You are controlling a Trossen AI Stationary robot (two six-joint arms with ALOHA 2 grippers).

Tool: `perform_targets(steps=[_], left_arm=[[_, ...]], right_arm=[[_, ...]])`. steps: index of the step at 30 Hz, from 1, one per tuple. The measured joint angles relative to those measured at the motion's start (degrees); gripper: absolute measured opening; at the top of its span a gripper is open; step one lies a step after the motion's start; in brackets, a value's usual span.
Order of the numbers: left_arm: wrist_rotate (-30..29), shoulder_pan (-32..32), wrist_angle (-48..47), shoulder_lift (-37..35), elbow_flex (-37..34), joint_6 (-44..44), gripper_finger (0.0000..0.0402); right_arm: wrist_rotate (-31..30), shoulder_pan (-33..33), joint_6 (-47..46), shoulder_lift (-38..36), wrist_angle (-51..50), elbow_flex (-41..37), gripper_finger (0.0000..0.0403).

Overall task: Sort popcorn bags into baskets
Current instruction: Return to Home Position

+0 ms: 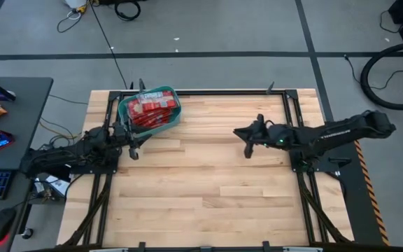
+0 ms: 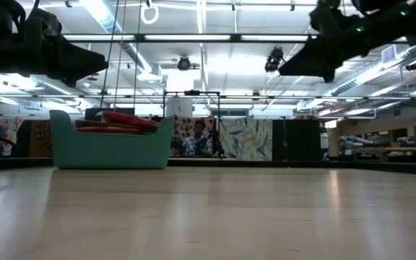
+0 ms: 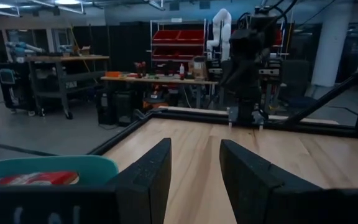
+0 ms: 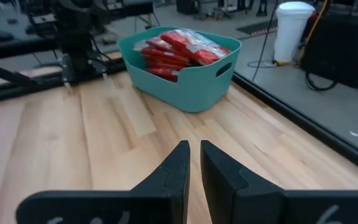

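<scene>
Teal tub [image 4: 194, 84] at the surface's [image 1: 208, 182] 11 o'clock is heaped with bags [image 4: 179, 50] past the rim. The left claw [image 3: 196, 144], spread, sits just at its 7 o'clock, so a sloppy retreat could bump it. Over at 3 the right claw [image 4: 194, 148], nearly pressed together, is well clear.

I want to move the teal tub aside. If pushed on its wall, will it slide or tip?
Probably slides: the teal tub is low and wide on the smooth wooden table. Tipping seems unlikely, since the popcorn bags piled inside add weight. Its plastic wall may flex.
</scene>
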State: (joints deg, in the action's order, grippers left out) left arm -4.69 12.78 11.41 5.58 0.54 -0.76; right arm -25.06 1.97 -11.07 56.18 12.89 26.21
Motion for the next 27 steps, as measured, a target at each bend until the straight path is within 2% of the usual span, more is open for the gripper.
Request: perform_targets(steps=[5,17,22,27], left_arm=[[0.0,0.0,-0.3,0.0,0.0,-0.1,0.0141],[0.0,0.0,-0.5,0.0,0.0,-0.1,0.0141],[0.0,0.0,0.5,0.0,0.0,-0.1,0.0141],[0.0,0.0,0.5,0.0,0.0,-0.1,0.0141]], right_arm=[[0.2,0.2,-1.8,-5.3,5.4,-7.1,0.0043],[0.7,0.3,-6.4,-17.9,7.8,-20.0,0.0043],[0.7,0.3,-7.5,-22.8,12.5,-25.7,0.0043],[1.0,0.3,-7.7,-25.3,11.2,-25.8,0.0043]])
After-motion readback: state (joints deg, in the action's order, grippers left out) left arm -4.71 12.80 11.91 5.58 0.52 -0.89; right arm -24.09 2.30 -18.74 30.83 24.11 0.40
